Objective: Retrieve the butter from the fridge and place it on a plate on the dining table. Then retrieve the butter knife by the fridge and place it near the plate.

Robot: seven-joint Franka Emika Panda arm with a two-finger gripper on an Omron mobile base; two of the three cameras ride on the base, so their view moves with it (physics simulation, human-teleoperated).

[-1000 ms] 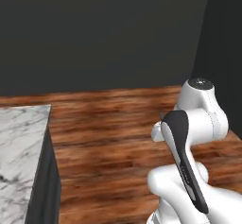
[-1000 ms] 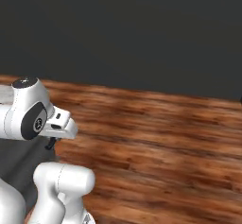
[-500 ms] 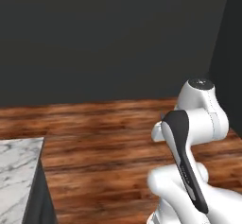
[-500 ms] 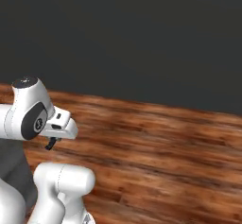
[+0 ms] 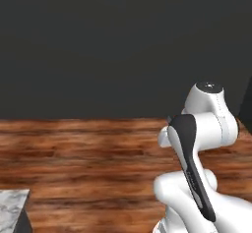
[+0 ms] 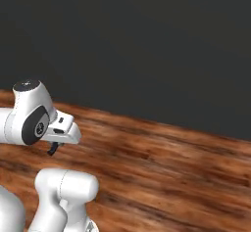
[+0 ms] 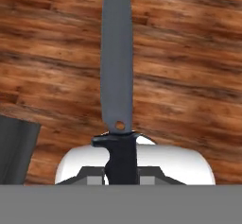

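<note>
The tool [image 7: 121,173] is pinching the butter knife [image 7: 117,62] by its dark handle. In the hand view, the long grey blade sticks straight out from the tool, up the middle of the picture. There is a little round hole in the blade, just past the dark guard. The knife is up in the air, above the brown wood floor [image 7: 189,76]. Nothing else touches it.

In the right base view, the white arm [image 6: 34,121] is folded up close to the robot's body, and the knife [image 6: 54,148] pokes down as a small dark bit under the hand, over the floor [image 6: 162,167]. Behind the floor stands a big dark wall [image 6: 147,45].

In the left base view, a corner of a white and grey marble counter [image 5: 12,202] shows low down, to the left of the arm [image 5: 202,129].
</note>
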